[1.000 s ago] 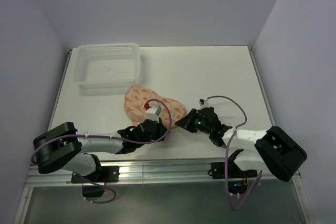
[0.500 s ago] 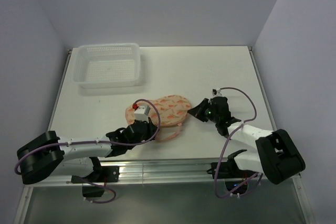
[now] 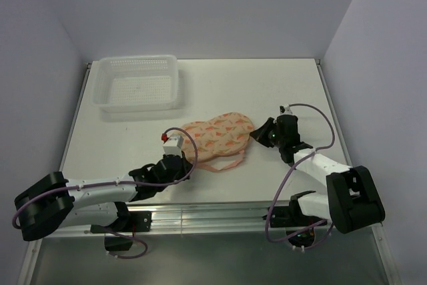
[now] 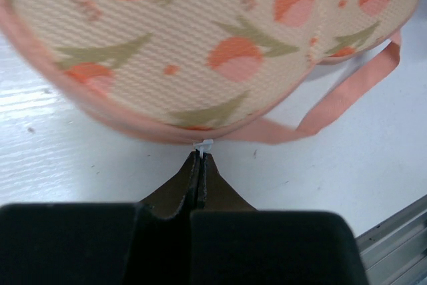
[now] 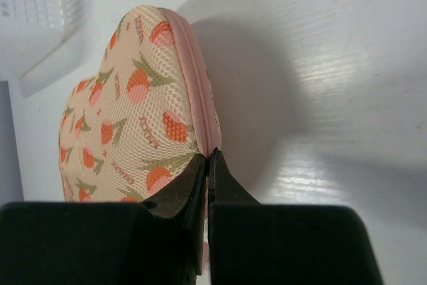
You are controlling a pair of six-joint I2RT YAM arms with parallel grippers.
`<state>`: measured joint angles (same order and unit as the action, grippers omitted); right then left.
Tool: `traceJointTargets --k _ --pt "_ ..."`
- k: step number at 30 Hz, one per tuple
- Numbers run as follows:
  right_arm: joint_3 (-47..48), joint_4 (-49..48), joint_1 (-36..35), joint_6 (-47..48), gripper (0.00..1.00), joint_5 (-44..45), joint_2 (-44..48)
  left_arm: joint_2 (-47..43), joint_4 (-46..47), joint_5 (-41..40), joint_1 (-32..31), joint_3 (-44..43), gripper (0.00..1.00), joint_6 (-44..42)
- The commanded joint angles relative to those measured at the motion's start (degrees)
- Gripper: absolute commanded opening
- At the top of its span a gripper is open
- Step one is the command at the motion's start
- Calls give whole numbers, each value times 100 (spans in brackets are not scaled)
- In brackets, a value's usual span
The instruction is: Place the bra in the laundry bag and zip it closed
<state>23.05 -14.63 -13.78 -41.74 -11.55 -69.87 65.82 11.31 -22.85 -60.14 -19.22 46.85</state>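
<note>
The laundry bag (image 3: 217,135) lies flat near the middle of the table (image 3: 287,85), its two lobes running from 8 o'clock to 2 o'clock in the top view. The bra is nowhere in view (presumably inside the bag, though nothing here proves it). The left gripper (image 4: 200,159) is clenched on a small white tab (image 4: 202,143) at the bag's 7 o'clock edge, likely the zipper pull. The right gripper (image 5: 208,159) appears pinched shut on the bag's 3 o'clock end.

Only the tip of the tiny tab sits between the left jaws, so a pull along the rim could slip it free. If the right grip catches only the fabric edge, the bag may slide or twist instead of resisting. The pink loop (image 4: 353,88) lies near the left jaws and could snag.

Only the left wrist view shows the tab; from above, the wrist hides it. The right wrist view shows the pink zipper rim (image 5: 197,78) closed along that end. The top view places the white basket (image 3: 137,83) at 10 o'clock, well apart from the bag.
</note>
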Motion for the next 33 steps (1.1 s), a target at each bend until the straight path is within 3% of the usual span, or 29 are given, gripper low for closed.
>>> traceJointTargets --k 1,6,8,10,12,16,21,29,33 --pt "305 -22 287 236 0 390 61 -350 -392 -228 64 164 0 113" --pt "341 -189 350 140 3 -75 -1 -693 -429 -132 73 314 0 149" --pt "367 -137 306 122 44 -294 122 -659 -175 8 72 279 0 166" --pt "411 178 166 166 74 -269 419 -475 -7 96 64 183 0 175" --pt "211 242 -132 44 81 -85 753 -238 334 289 64 51 0 193" --pt "-317 120 -1089 -588 82 346 1614 211 872 562 64 -186 0 272" --pt "-959 -820 -2372 -1722 80 548 1564 624 1233 773 -67 -521 0 211" --pt "-626 -1779 -2753 -1970 73 277 281 809 1356 800 -261 -486 0 281" --pt "-389 -1990 -2849 -1979 61 189 -298 853 1418 817 -288 -424 0 334"
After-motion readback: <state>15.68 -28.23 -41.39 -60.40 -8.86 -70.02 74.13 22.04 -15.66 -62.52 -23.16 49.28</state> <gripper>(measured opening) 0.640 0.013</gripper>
